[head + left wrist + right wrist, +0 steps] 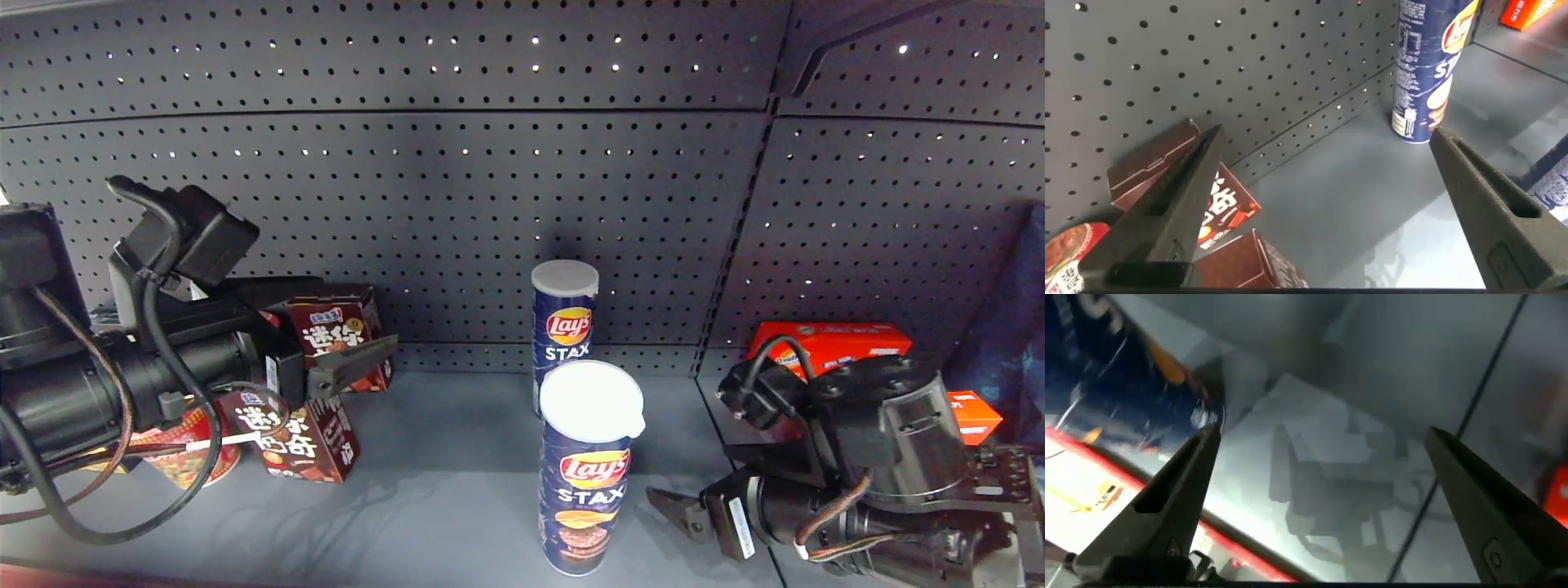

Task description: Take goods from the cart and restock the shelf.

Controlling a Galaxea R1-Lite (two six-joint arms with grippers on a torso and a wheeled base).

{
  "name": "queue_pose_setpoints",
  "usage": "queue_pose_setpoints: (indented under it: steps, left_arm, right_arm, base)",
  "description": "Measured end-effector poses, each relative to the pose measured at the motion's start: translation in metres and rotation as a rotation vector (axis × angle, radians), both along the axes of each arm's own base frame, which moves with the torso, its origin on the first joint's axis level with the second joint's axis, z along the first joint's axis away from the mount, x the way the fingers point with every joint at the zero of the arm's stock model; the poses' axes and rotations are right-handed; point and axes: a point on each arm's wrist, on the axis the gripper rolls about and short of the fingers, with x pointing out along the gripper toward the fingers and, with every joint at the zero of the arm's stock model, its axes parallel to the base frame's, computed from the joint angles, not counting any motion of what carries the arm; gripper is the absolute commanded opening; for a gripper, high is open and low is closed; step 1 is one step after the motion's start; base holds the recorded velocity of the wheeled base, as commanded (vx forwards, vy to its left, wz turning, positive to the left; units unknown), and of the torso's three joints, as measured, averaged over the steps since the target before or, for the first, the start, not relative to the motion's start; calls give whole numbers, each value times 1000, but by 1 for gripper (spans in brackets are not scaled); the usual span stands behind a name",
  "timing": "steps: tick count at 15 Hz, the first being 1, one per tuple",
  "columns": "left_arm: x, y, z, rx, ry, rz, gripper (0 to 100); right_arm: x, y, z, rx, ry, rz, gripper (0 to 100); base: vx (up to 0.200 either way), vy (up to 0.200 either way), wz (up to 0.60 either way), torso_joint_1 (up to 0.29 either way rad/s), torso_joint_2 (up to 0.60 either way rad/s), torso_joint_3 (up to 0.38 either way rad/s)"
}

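Two blue chip cans stand mid-shelf, the front can (588, 465) with a white lid and the back can (563, 327) close behind it. My left gripper (351, 327) hovers open and empty beside two brown snack boxes, the rear box (339, 327) and the front box (306, 437). In the left wrist view the left gripper (1325, 135) holds its fingers wide apart, with a brown box (1221, 208) beyond one finger and a chip can (1425, 73) farther off. My right gripper (673, 506) sits low, just right of the front can. The right gripper (1323, 431) is open over bare shelf, a blue can (1110, 392) beside it.
A red noodle cup (192, 457) stands under my left arm. Orange boxes (829, 339) sit in the bay to the right, past a shelf divider (735, 269). The perforated back panel (457, 188) closes the rear. Open grey shelf floor (441, 490) lies between boxes and cans.
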Motion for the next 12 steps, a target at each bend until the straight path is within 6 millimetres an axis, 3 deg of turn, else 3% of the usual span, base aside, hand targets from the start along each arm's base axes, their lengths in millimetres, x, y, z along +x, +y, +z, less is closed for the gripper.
queue_pose_setpoints:
  steps: [6,12]
  left_arm:
    - [2,0,0,1,1,-2,100]
    - [2,-1,-3,4,10,-2,100]
  right_arm:
    - [15,16,-6,-13,9,6,100]
    - [10,27,-11,-13,12,52,100]
  base:
    - [0,0,0,0,0,0]
    - [0,0,0,0,0,0]
